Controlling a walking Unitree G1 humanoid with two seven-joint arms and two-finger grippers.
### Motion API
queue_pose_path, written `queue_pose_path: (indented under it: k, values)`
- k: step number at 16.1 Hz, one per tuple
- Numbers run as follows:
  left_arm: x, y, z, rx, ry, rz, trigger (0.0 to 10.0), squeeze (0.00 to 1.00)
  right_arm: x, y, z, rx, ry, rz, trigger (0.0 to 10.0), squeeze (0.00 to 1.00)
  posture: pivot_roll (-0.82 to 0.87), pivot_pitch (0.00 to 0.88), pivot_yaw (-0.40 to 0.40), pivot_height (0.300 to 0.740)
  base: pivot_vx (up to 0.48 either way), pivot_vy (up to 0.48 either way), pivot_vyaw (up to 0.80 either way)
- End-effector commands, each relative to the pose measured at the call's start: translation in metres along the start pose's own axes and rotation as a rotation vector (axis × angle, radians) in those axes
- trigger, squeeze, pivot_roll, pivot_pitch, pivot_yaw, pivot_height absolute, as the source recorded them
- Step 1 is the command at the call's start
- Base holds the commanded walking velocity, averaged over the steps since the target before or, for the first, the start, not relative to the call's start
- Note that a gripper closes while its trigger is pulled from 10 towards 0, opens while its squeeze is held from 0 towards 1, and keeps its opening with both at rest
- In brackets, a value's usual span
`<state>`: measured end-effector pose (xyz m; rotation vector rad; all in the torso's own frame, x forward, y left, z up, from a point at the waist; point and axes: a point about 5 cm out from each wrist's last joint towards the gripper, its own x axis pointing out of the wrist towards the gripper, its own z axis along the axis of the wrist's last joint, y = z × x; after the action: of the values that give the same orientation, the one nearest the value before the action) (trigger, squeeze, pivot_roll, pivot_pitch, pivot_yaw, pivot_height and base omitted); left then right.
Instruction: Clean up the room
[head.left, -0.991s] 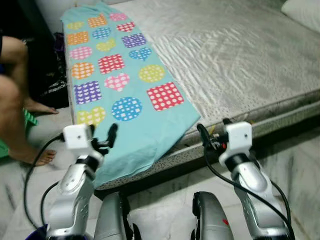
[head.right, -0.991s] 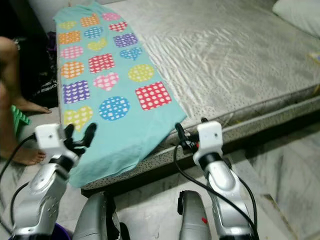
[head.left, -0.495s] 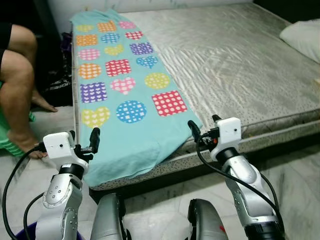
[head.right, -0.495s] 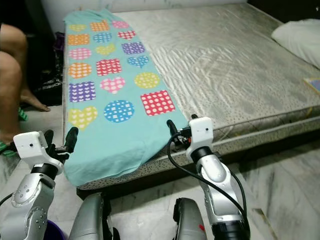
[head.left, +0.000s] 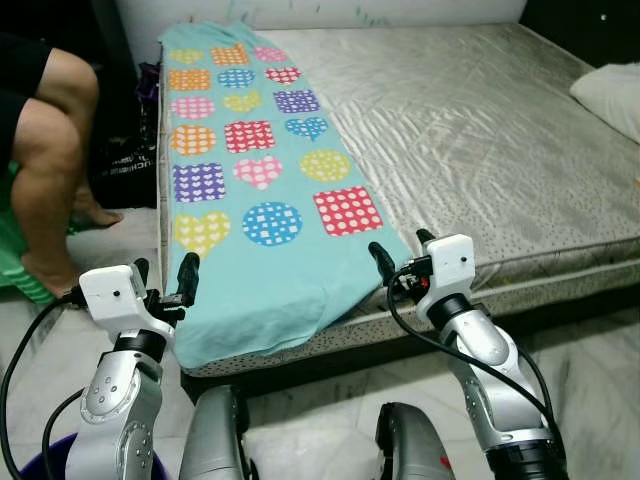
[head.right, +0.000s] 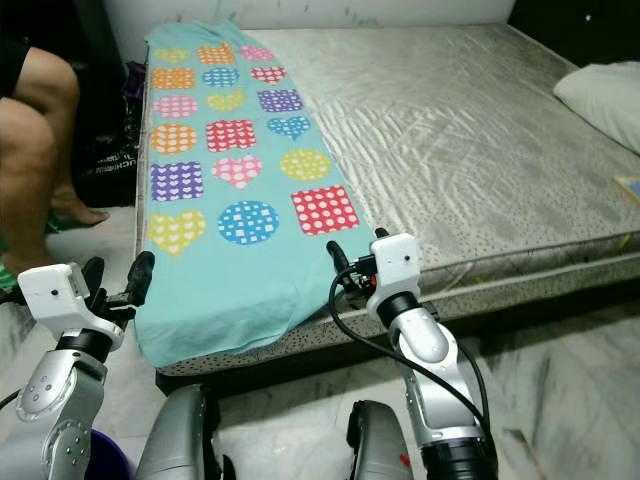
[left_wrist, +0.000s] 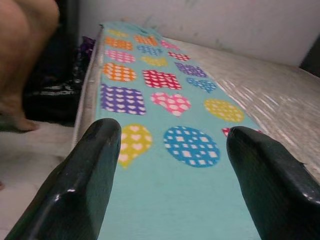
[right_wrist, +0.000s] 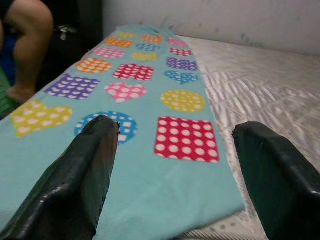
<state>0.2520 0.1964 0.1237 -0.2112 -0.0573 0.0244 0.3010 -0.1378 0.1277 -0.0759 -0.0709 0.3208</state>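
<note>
Bedroom, pale marble floor (head.left: 590, 380). Person's bare legs (head.left: 50, 170) at far left. Left gripper (head.left: 163, 278) spread wide, empty, near the turquoise patterned blanket (head.left: 260, 200) laid along the mattress (head.left: 480, 140) left edge. Right gripper (head.left: 398, 255) wide apart, empty, at the blanket's near right corner.

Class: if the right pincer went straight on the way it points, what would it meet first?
Most likely the turquoise blanket near its red dotted square; the right pincer is open, though depth is uncertain.
</note>
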Motion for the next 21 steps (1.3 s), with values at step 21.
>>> queue_pose_path:
  k: [21]
  values:
    - [0.005, -0.012, 0.007, -0.012, 0.004, -0.071, 10.0, 0.0, -0.007, -0.007, -0.006, -0.019, 0.025, -0.023, 10.0, 0.0, -0.06, 0.121, -0.033, 0.586, 0.15, 0.0, 0.0]
